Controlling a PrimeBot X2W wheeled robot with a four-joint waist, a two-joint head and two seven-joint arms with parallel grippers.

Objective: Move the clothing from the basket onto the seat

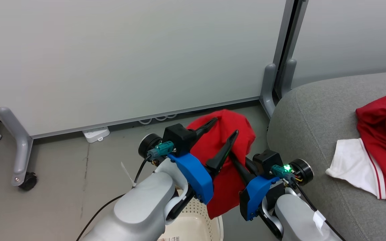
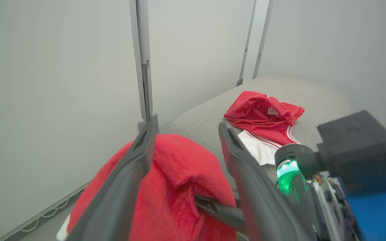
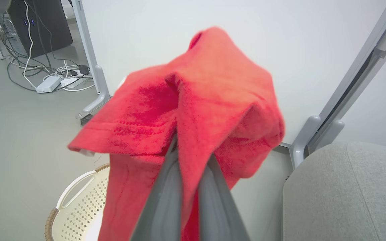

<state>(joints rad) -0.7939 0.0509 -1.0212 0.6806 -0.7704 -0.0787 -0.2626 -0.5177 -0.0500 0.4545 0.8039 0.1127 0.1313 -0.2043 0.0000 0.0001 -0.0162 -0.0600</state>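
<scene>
Right hand: the right hand (image 3: pixel 188 147) has its two dark fingers pressed together on a fold of the plain red garment (image 3: pixel 213 93).
Plain red garment: it is held up off the floor, bunched over the fingertips of that hand, its loose end drooping towards the basket (image 3: pixel 79 214).
Left hand: the left hand (image 1: pixel 226 125) has its fingers spread wide with nothing clamped between them. The red cloth lies just beyond and partly behind them; whether a finger touches it I cannot tell.
Red-and-white garment: the red-and-white garment (image 1: pixel 380 134) lies crumpled on the seat (image 1: pixel 313 127), well apart from both hands, its white panel turned towards the robot.
Basket: cream, perforated, with a brown rim band; it stands on the floor below the arms and just beside the seat.
Seat: grey fabric with a rounded corner and a stitched seam, to the right of the held garment.
Room: grey floor (image 1: pixel 62 167), white partition panels (image 1: pixel 129 60) on grey wheeled feet, and cables (image 3: pixel 45 73) with a white adapter along the wall.
</scene>
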